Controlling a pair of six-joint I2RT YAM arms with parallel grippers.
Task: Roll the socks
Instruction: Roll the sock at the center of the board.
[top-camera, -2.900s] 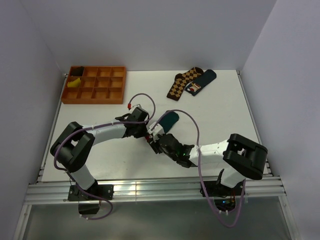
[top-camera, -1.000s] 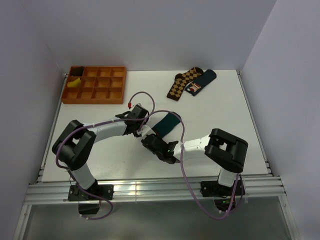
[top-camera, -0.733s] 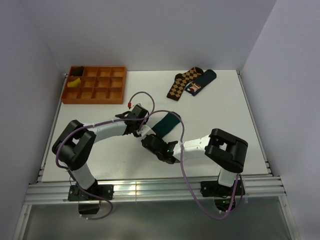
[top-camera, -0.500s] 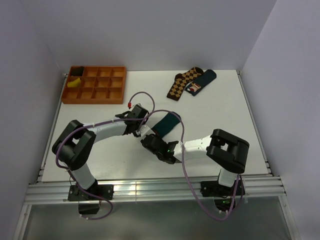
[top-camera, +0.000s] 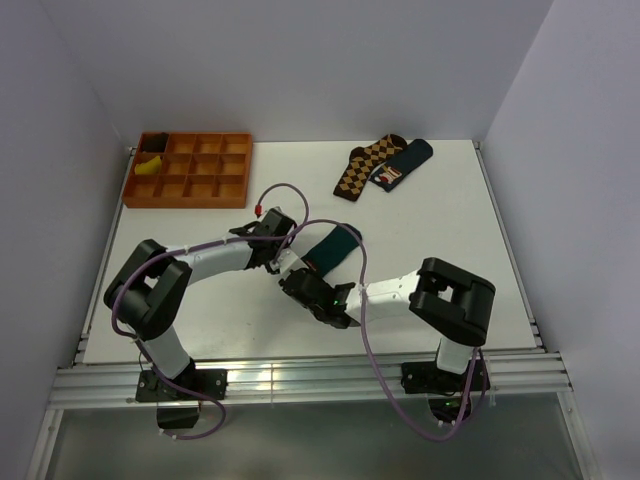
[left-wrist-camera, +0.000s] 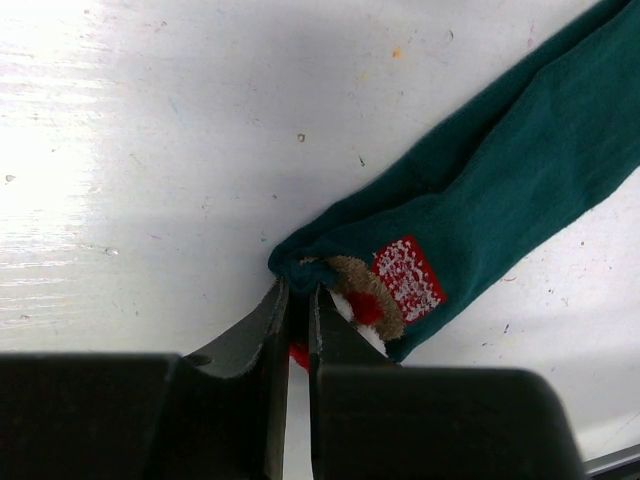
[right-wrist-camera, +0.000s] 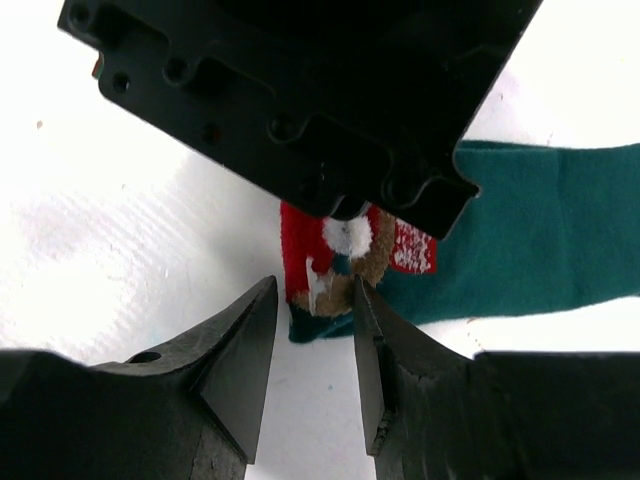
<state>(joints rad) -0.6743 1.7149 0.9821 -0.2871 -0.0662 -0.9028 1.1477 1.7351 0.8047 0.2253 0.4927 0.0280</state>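
One teal sock (top-camera: 336, 246) lies flat and unrolled mid-table, long axis running 7 to 1 o'clock, with its cartoon patch (left-wrist-camera: 398, 288) at the 7 o'clock end. The second dark sock (top-camera: 408, 160) lies flat toward the table's 1 o'clock.

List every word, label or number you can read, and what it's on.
None can be read.
Red patch on the teal sock: white marks, too blurred to read.
Small patch on the far sock: too small to read.
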